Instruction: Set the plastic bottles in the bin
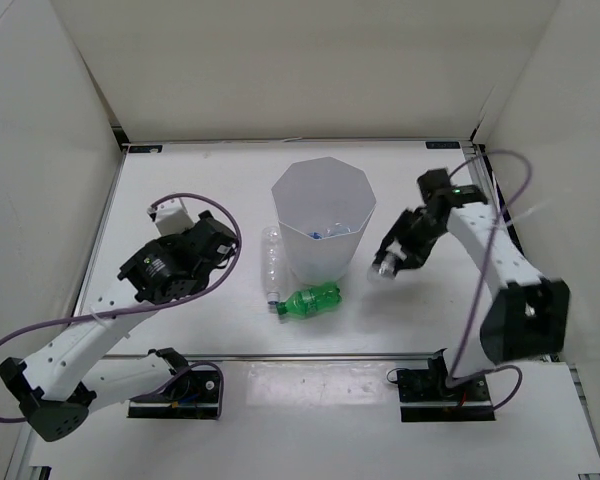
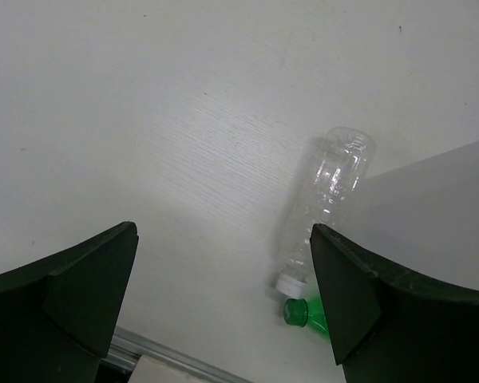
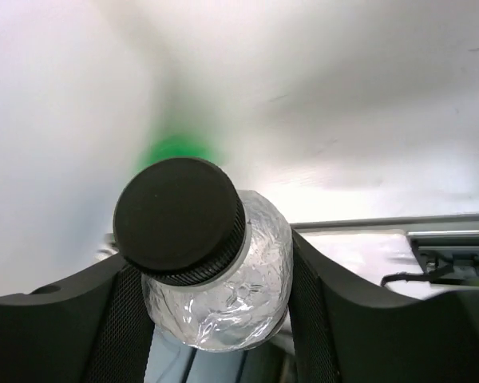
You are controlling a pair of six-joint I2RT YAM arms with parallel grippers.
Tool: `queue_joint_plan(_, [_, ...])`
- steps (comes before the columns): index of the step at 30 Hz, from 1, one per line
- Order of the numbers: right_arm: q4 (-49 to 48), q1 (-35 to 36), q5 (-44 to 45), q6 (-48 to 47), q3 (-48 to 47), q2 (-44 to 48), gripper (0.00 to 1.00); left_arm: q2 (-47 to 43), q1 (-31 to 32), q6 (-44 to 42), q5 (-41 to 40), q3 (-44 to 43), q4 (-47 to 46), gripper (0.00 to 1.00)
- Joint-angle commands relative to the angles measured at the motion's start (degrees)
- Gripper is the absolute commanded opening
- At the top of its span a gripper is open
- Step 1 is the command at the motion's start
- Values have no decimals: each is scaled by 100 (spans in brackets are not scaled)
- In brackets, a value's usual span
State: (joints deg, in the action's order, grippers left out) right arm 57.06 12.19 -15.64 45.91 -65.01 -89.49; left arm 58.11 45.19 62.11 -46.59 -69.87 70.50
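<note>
The bin (image 1: 286,205), a tall translucent white container with a many-sided rim, stands mid-table with bottles lying inside. A clear bottle (image 1: 272,262) (image 2: 329,201) with a white cap lies against the bin's left side, and a green bottle (image 1: 310,299) (image 2: 305,313) lies just in front. My right gripper (image 1: 393,262) (image 3: 211,299) is shut on a clear, crinkled black-capped bottle (image 3: 215,275) (image 1: 385,266), held right of the bin. My left gripper (image 1: 208,248) (image 2: 223,287) hovers open left of the clear bottle, holding nothing.
White walls enclose the table on three sides. A metal rail (image 1: 310,357) runs along the table's near edge in front of the arm bases. Purple cables (image 1: 230,225) loop off both arms.
</note>
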Motion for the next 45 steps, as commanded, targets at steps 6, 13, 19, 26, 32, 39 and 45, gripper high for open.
queue_joint_plan(6, [1088,388,929,-29,-4164,1058,40,-19,-1,-312,570,1088,-1572,100])
queue_joint_plan(13, [1088,1172,1634,-468,-6646,-716,50,719,-589,-971,1722,1308,-2143,100])
queue_joint_plan(19, [1534,1471,1379,-838,-6787,-1175,99,720,-1493,-1675,2961,1941,-3383,100])
queue_joint_plan(26, [1564,1112,1442,-1031,-5673,-122,99,1255,-2137,-2255,4806,2066,-4535,100])
queue_joint_plan(32, [1501,882,1010,-1084,-4978,266,99,2309,-2242,-2598,5326,1704,-4782,100])
queue_joint_plan(39, [1616,821,905,-1198,-4898,494,99,3259,-2243,-2800,5687,1318,-5055,100])
queue_joint_plan(45, [1616,628,905,-1313,-4644,713,99,3769,-2347,-2748,5994,1089,-5055,90])
